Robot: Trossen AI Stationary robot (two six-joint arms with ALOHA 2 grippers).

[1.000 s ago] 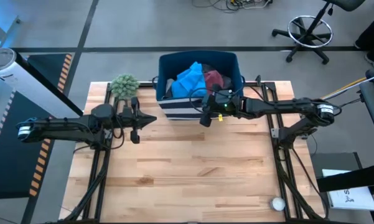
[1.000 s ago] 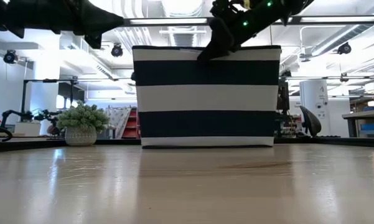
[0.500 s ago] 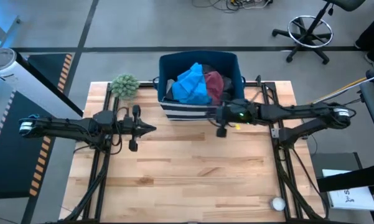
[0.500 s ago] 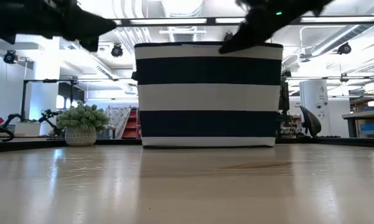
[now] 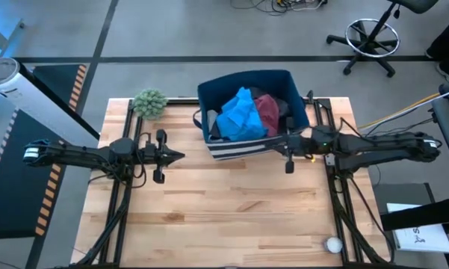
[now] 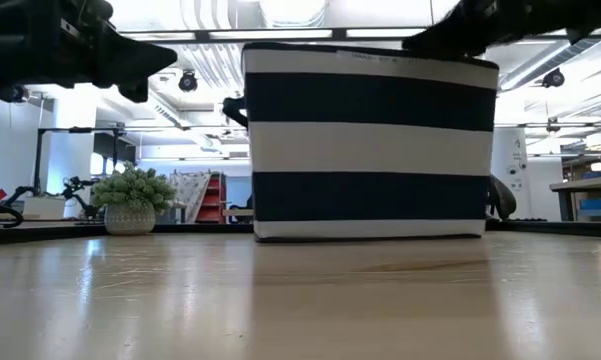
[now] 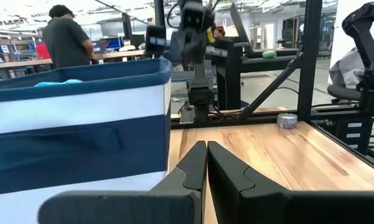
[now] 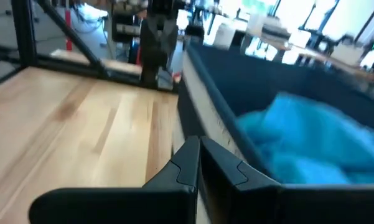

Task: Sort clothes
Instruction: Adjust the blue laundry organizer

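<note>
The clothes sit piled in the navy striped bin (image 5: 239,144) at the far middle of the table (image 5: 231,209): a turquoise-blue garment (image 5: 240,116) on top in the centre, a maroon garment (image 5: 269,112) beside it toward my right arm, and something dark grey (image 5: 215,128) showing at the edge nearer my left arm. My right gripper (image 5: 278,142) is pinched closed and empty, its tip right at the bin's near rim at the corner on my right side, so the pile lies just beyond and a little inward of it; in the right wrist view the turquoise cloth (image 8: 311,140) is just over the rim from my fingers (image 8: 193,163). My left gripper (image 5: 178,155) is also closed with nothing in it, hovering over bare wood well apart from the bin's other side, pointing toward it. I judge the right arm the nearer one for a first pick: it would need to open, lift over the rim and come down onto the turquoise heap. The near half of the table looks free for laying garments out; the green fuzzy plant (image 5: 149,102) stands at the far left corner, out of the way
</note>
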